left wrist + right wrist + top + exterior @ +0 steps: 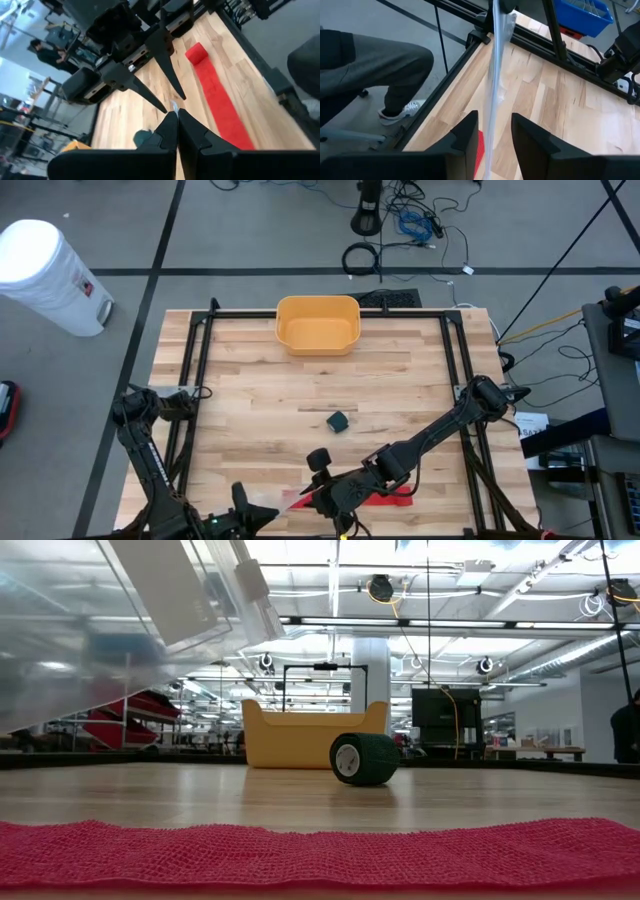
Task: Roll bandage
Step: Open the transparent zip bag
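Item: clear wrapper [496,75], near edge, above red bandage [215,95].
I see left gripper [176,116] pinching it shut; right gripper [494,131] straddles it half-closed (to peel it away).

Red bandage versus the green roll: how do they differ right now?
The red bandage lies mostly unrolled as a flat strip at the table's near edge; the green roll is fully wound, standing on its rim mid-table. Red is long, green compact. Both rest on the wooden table, ungripped.
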You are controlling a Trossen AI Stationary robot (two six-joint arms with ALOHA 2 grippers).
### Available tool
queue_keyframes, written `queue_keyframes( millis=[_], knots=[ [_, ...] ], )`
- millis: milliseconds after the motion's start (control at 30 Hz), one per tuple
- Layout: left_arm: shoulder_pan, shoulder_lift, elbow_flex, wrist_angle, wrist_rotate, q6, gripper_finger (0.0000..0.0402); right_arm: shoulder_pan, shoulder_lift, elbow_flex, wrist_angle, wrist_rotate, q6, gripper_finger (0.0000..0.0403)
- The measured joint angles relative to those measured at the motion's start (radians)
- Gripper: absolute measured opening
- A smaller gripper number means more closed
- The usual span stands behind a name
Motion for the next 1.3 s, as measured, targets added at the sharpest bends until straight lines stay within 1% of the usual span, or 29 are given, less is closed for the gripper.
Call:
queue_keyframes(
  millis=[100,200,433,633,1300],
  knots=[
    [0.001,0.0,0.0,0.0,0.0,-0.057,0.0006,0.0,0.0,0.0,0.0,0.0,0.005,0.0098],
    [0.001,0.0,0.0,0.0,0.0,-0.08,0.0006,0.0,0.0,0.0,-0.001,0.0,0.017,0.0098],
    [0.001,0.0,0.0,0.0,0.0,-0.072,0.0006,0.0,0.0,0.0,-0.002,0.0,0.018,0.0098],
    [0.001,0.0,0.0,-0.001,0.0,-0.022,0.0006,-0.002,0.0,0.001,-0.001,0.0,0.032,0.0098],
    [0.002,0.0,0.0,0.0,0.022,-0.029,0.0006,-0.008,0.0,0.001,-0.001,0.0,0.018,0.0098]
  ],
)
